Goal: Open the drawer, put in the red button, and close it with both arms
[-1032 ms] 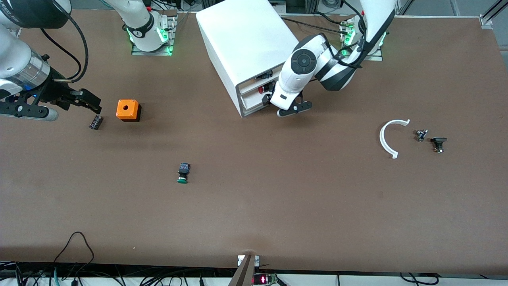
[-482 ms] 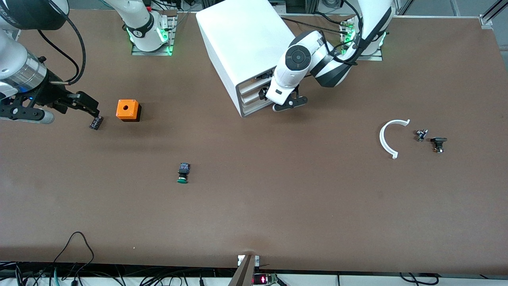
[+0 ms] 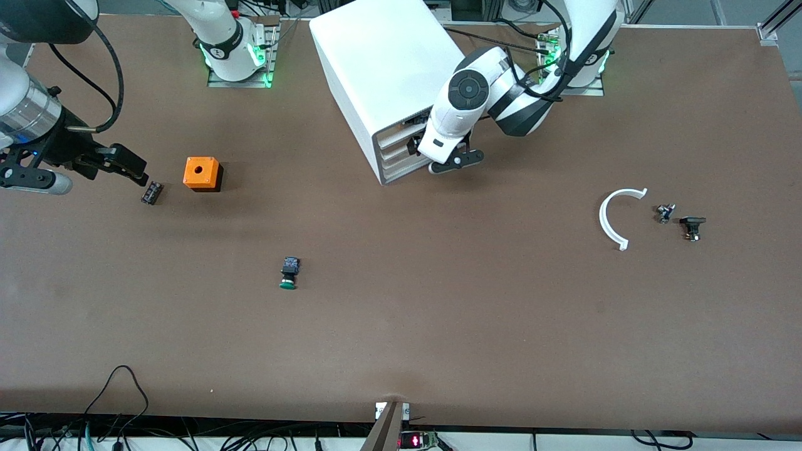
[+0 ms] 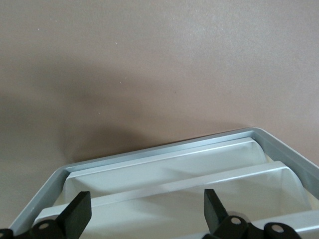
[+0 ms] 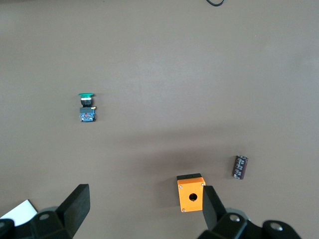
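The white drawer cabinet stands near the arms' bases. Its drawer fronts sit about level with the grey frame, as the left wrist view also shows. The red button is hidden. My left gripper is right at the drawer fronts, open and empty, its fingers wide apart in the left wrist view. My right gripper is open and empty in the air over the table at the right arm's end, beside a small dark cylinder; its own view looks down on the table.
An orange box with a hole stands by the cylinder. A green-capped button lies nearer the front camera. A white arc piece and two small dark parts lie toward the left arm's end.
My left gripper has moved in toward the cabinet and the open drawer has slid in, hiding the red button. My right gripper has stayed about where it was.
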`<state>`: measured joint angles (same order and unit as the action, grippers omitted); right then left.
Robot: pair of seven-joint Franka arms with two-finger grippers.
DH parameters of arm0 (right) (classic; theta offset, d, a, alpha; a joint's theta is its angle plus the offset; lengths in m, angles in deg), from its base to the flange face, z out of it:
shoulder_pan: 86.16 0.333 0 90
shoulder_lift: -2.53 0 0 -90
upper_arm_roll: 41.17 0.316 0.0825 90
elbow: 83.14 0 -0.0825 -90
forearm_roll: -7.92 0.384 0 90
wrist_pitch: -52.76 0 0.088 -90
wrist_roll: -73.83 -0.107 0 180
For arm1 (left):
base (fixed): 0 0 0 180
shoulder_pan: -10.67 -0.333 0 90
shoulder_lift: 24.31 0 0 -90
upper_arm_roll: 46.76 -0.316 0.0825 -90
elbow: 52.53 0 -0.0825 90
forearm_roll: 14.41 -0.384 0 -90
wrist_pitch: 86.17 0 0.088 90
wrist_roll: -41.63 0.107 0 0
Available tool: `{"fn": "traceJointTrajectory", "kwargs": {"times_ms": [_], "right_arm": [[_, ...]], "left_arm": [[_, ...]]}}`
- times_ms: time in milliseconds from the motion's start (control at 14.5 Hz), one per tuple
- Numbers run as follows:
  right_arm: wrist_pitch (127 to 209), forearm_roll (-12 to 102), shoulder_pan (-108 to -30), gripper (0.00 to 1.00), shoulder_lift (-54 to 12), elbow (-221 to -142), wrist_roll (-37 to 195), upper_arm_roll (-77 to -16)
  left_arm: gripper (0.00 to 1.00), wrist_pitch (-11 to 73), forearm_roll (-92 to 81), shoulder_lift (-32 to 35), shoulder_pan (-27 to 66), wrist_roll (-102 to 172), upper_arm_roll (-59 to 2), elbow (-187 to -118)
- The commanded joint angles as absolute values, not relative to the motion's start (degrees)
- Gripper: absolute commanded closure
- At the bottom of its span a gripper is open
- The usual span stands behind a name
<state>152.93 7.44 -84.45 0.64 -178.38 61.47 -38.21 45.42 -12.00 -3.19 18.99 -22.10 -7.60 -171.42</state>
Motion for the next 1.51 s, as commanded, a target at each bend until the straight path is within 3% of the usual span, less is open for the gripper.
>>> {"fn": "traceJointTrajectory", "kwargs": {"times_ms": [0,275,1170,1307,1445], "right_arm": [[152.2,6.7,-87.3,0.0,0.2,-177.0,62.1,-34.9],[150.7,6.7,-87.0,0.0,-1.3,-173.7,62.3,-34.8],[150.0,6.9,-86.5,0.0,-1.6,-171.8,61.9,-34.8],[149.6,7.0,-86.5,0.0,-1.6,-171.6,62.0,-34.8],[149.6,7.0,-86.5,0.0,-1.6,-171.4,62.0,-34.8]], "left_arm": [[0.01,44.7,-10.1,-4.8,18.8,-22.2,-6.7,-172.3],[0.01,43.0,-10.3,-5.3,17.6,-20.8,-6.5,-170.9],[0.0,5.9,-18.2,-5.3,-0.5,12.2,-6.4,-141.0],[0.0,3.4,-18.4,-7.2,-1.6,20.5,-8.1,-138.7],[0.0,3.5,-18.1,-10.2,-1.2,28.0,-13.4,-139.1]]}}
